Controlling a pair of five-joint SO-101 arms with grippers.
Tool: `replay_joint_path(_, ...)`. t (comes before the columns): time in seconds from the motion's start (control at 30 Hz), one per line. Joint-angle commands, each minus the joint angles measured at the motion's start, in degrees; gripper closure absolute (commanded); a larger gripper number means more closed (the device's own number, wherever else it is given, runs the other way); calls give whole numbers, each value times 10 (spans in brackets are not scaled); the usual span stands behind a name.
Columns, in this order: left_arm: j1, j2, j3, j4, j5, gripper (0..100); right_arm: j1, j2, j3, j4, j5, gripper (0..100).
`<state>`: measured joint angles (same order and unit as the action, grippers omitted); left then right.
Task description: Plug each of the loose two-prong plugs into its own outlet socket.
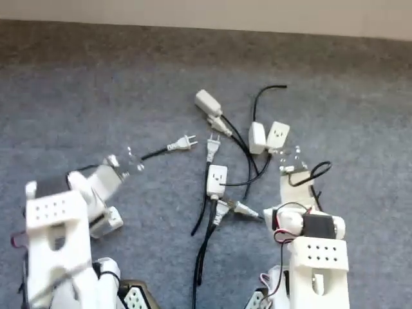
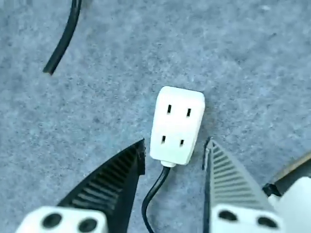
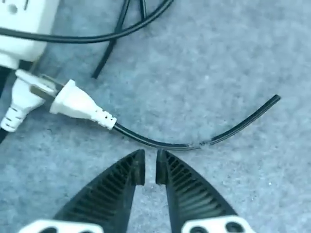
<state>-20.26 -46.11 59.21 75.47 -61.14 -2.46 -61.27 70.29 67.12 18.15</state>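
My left gripper (image 2: pixel 172 145) is open, and the cord end of a white two-outlet socket (image 2: pixel 176 124) lies flat on the carpet between its fingertips. My right gripper (image 3: pixel 150 167) is shut on nothing, just short of the black cord of a white two-prong plug (image 3: pixel 77 103). That plug's prongs point at a second plug (image 3: pixel 17 109) below a white socket (image 3: pixel 22 22). From above, this plug (image 1: pixel 246 209) lies beside the right arm (image 1: pixel 302 225), under the middle socket (image 1: pixel 217 177). Two more loose plugs (image 1: pixel 183 143) (image 1: pixel 212 147) lie further back.
Grey carpet covers the floor. A pair of white sockets (image 1: pixel 267 136) lies at the back right, and another socket (image 1: pixel 207 101) behind the middle. Black cords cross between them, one ending in a cut tip (image 3: pixel 278 98). The blurred left arm (image 1: pixel 61 212) stands at the left.
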Motion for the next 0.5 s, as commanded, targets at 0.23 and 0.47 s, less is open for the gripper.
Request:
replay_joint_path(0.23, 46, -80, 109, -105, 33, 761, -7, 6, -2, -8, -4, 936)
replay_joint_path(0.47, 44, -80, 181, -171, 19, 761, -7, 6, -1, -8, -4, 936)
